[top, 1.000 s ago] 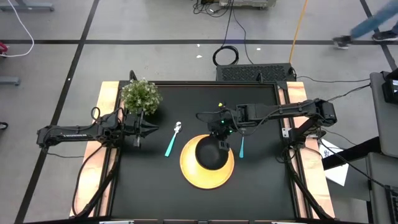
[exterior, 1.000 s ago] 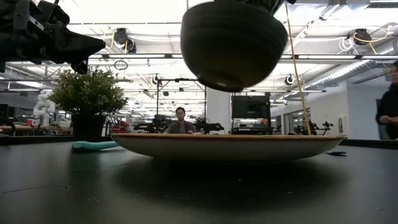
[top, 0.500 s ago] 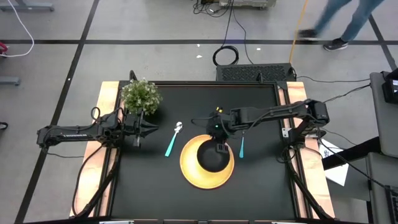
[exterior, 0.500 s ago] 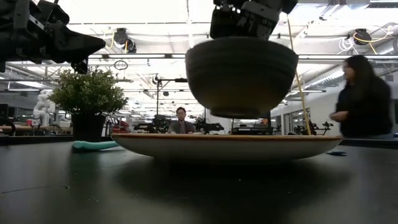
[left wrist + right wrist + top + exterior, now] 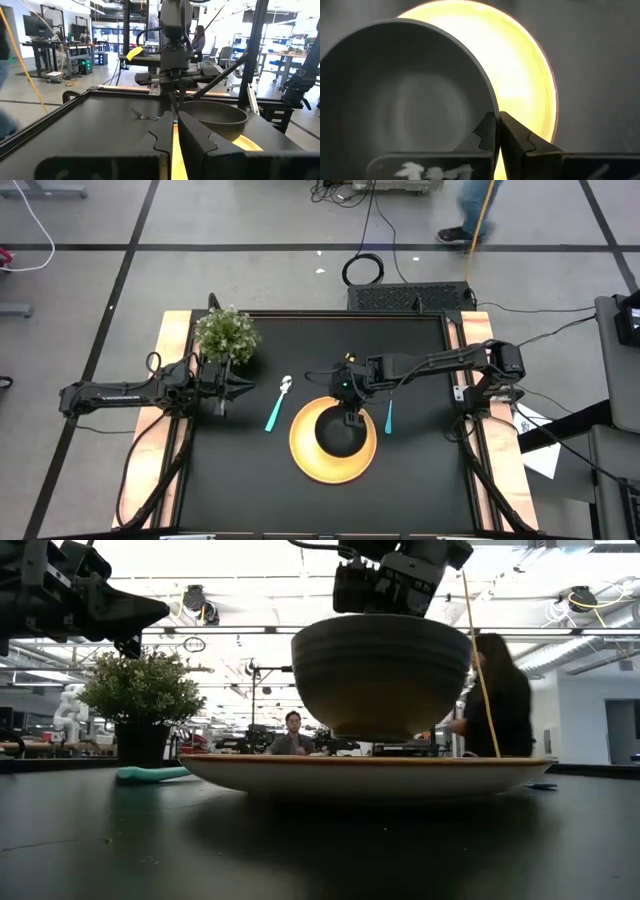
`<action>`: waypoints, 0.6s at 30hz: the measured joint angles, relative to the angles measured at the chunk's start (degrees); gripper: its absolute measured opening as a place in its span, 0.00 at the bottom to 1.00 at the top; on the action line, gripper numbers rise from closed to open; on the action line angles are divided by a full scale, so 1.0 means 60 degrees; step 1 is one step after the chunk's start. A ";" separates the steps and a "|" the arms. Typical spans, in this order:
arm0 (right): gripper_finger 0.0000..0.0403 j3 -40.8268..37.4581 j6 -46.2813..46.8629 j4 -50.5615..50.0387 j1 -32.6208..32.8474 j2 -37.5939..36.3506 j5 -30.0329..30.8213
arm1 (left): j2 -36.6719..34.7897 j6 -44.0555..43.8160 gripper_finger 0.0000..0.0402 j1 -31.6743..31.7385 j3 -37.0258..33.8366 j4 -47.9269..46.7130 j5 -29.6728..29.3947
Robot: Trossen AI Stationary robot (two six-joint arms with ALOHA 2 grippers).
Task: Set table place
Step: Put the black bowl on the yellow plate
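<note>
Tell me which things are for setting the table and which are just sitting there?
For the job:
yellow plate
black bowl, held by the right gripper
spoon
fork

Just there:
potted plant
left gripper, waiting

The right arm reaches across the table from its right side, its wrist bent downward over the middle, and the right gripper [image 5: 350, 416] points straight down with its fingers [image 5: 487, 131] pinched on the rim of the black bowl [image 5: 380, 675]. The left arm lies stretched out low along the left side, and the left gripper [image 5: 222, 409] hovers with its fingers nearly together, holding nothing.
</note>
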 joint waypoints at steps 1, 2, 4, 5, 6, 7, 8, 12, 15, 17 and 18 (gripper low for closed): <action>0.00 0.0000 0.0008 0.0104 0.0000 0.0024 0.0003 | 0.0004 0.0000 0.08 0.0000 0.0000 -0.0002 0.0000; 0.00 0.0000 0.0009 0.0105 0.0000 0.0034 0.0006 | 0.0004 0.0000 0.08 0.0000 0.0000 -0.0002 0.0004; 0.00 0.0000 0.0055 0.0152 0.0003 0.0142 -0.0001 | 0.0001 0.0000 0.08 0.0000 0.0000 -0.0007 0.0001; 0.00 0.0000 0.0081 0.0220 0.0004 0.0180 0.0002 | 0.0004 0.0000 0.08 0.0000 0.0000 -0.0009 0.0002; 0.00 -0.0001 0.0081 0.0201 0.0004 0.0209 0.0002 | 0.0001 0.0000 0.08 0.0000 0.0000 0.0001 0.0004; 0.00 -0.0006 0.0081 0.0181 0.0004 0.0264 0.0001 | 0.0000 0.0000 0.08 0.0000 0.0000 0.0016 0.0004; 0.00 -0.0007 0.0106 0.0242 0.0004 0.0295 0.0001 | 0.0000 0.0000 0.08 0.0000 0.0000 0.0005 0.0004; 0.00 -0.0007 0.0159 0.0286 0.0000 0.0380 0.0002 | 0.0001 0.0004 0.08 0.0000 0.0000 0.0002 0.0007; 0.00 -0.0007 0.0251 0.0321 0.0000 0.0437 0.0002 | 0.0000 0.0004 0.08 0.0000 0.0000 0.0025 0.0010; 0.00 -0.0007 0.0253 0.0409 0.0000 0.0408 0.0002 | 0.0004 0.0004 0.08 0.0000 0.0000 0.0009 0.0008; 0.00 -0.0003 0.0262 0.0463 0.0000 0.0404 -0.0001 | 0.0004 0.0000 0.08 0.0000 0.0000 0.0013 0.0011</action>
